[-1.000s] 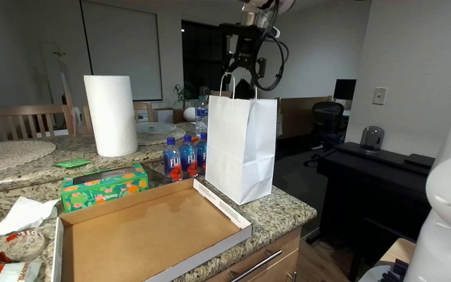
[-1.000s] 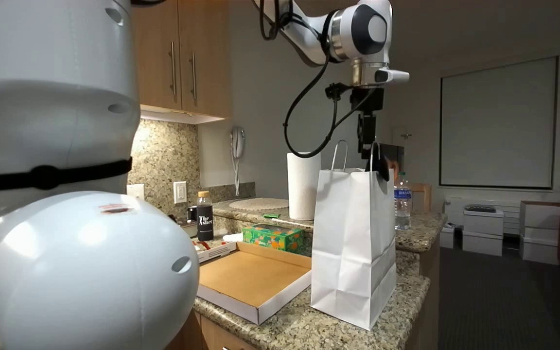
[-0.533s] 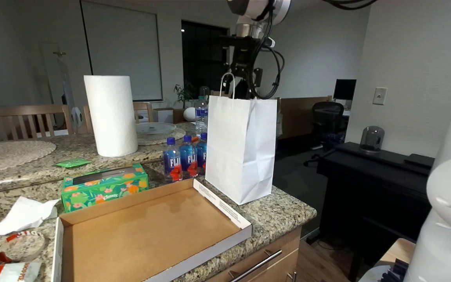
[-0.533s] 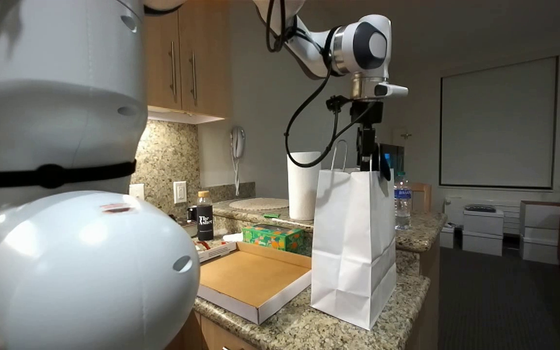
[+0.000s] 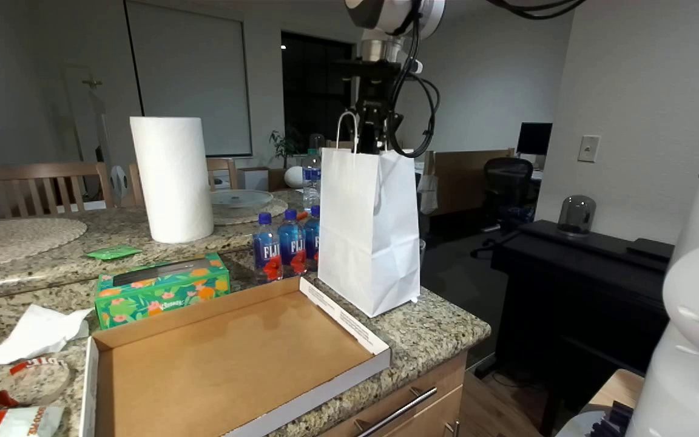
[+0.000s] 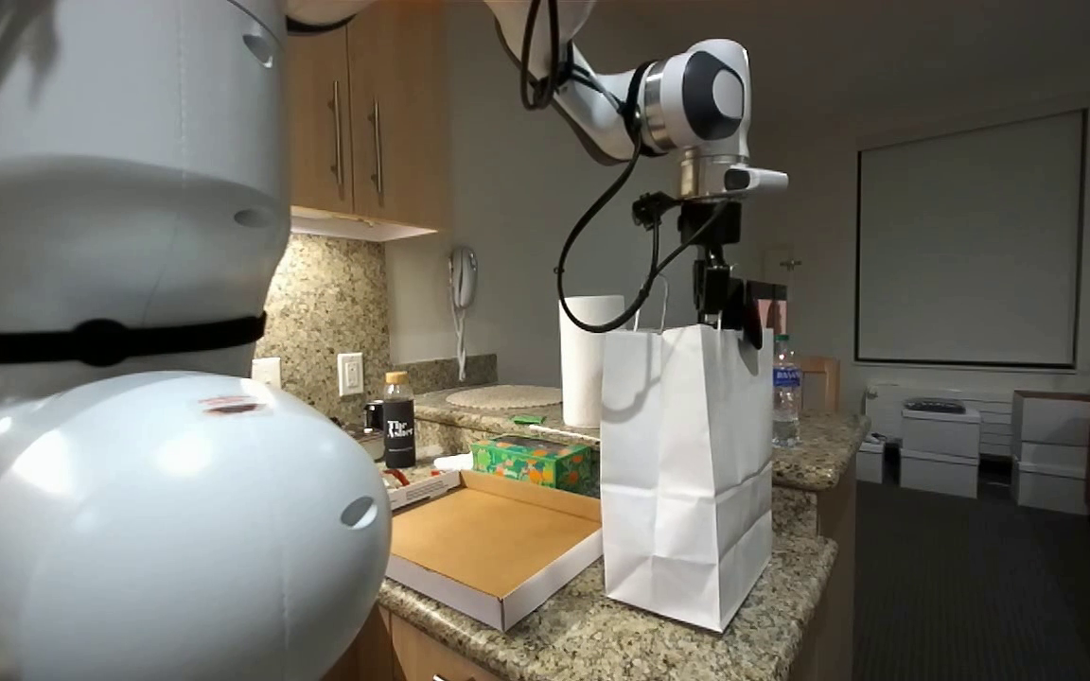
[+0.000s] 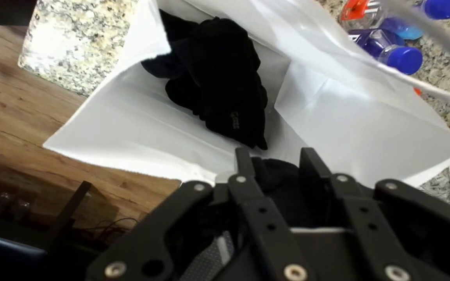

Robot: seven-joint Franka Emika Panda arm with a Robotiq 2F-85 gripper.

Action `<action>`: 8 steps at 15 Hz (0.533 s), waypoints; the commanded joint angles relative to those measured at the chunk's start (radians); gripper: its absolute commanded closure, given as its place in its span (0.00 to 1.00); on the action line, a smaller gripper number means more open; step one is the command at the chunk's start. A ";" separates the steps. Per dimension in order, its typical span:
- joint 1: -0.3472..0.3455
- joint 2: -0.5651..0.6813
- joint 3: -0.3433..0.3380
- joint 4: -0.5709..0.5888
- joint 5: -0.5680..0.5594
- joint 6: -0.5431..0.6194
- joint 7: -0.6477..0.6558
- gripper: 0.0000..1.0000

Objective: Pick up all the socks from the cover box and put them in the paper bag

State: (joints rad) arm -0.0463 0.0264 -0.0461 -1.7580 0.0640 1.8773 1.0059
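Observation:
The white paper bag (image 5: 358, 230) stands upright at the counter's corner. Deep inside it lies a heap of black socks (image 7: 225, 82). Another black sock (image 6: 753, 317) hangs over the bag's rim. My gripper (image 7: 275, 154) is down at that rim, its jaws partly open with this sock's dark cloth (image 7: 275, 171) in the gap; whether they pinch it does not show. In an exterior view the gripper (image 5: 372, 145) and the sock merge into one dark shape. The cover box (image 5: 234, 358) lies flat beside the bag, its brown floor bare.
Close by the bag stand several blue-capped bottles (image 5: 290, 243). A green tissue box (image 5: 164, 288) is behind the cover box, and a paper towel roll (image 5: 173, 182) is on the raised counter. The bag's loop handle (image 5: 347, 130) rises next to my gripper.
My gripper has come down to the bag's rim and its jaws have drawn partly together around the sock. The bag's upper part has shifted slightly and a handle has tilted.

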 commanded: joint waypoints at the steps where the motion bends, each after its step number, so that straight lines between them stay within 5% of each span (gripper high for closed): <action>1: 0.008 -0.008 0.004 0.006 -0.037 0.000 0.039 0.93; 8: 0.010 -0.031 0.010 -0.003 -0.042 0.024 0.027 0.93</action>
State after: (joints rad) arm -0.0445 0.0217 -0.0380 -1.7492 0.0325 1.8802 1.0072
